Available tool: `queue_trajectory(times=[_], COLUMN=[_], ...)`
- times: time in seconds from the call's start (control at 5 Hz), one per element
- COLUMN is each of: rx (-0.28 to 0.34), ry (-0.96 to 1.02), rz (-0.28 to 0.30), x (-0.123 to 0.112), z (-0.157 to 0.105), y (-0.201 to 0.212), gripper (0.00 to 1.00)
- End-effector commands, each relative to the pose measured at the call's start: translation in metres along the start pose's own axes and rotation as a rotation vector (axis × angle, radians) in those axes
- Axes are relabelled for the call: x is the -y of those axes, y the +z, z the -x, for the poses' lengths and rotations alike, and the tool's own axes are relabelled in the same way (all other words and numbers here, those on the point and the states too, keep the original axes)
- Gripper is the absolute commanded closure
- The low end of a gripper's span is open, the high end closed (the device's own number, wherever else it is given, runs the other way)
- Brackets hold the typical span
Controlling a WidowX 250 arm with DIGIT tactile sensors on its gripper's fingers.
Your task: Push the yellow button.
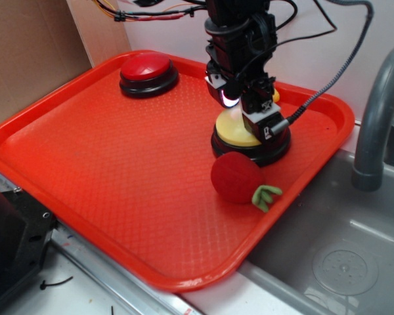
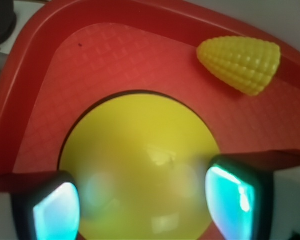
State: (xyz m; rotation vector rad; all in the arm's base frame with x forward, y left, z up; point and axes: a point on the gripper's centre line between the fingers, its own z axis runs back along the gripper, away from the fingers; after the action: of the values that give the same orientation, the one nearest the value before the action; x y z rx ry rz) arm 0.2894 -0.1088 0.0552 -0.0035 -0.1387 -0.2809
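One hard, smooth dome – the yellow button [image 2: 140, 165] – looked rigid and slippery, best pressed at its centre. Gripper [image 2: 142, 202] hovered over it, fingers [image 2: 55, 210] spread, grasping nothing.

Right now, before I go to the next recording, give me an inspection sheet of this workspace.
Surface: red tray with a waffle texture, beside a grey sink.
Job's things: yellow button on a black base, near the tray's right rim.
Clutter: red button at the far corner; toy corn behind the yellow button; toy strawberry in front of it.
Grippers: gripper directly over the yellow button, fingers apart, one either side of the dome; contact cannot be told.
Cables: braided cable from the arm.
Surroundings: grey faucet, cardboard at left.
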Motion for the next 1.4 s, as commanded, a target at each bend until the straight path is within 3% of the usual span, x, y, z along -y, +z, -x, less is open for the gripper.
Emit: queue_trajectory(times=[0.0,0.6,1.2], rx=[0.121,0.105,0.049], ry=[0.034,0.078,0.101], rz=[0.005,-0.006,0.002], x=[-0.010,-0.016,-0.019], z=[0.008,0.017,0.025], y=[0.049,0.075,0.095], gripper=[0.00,0.00,0.00])
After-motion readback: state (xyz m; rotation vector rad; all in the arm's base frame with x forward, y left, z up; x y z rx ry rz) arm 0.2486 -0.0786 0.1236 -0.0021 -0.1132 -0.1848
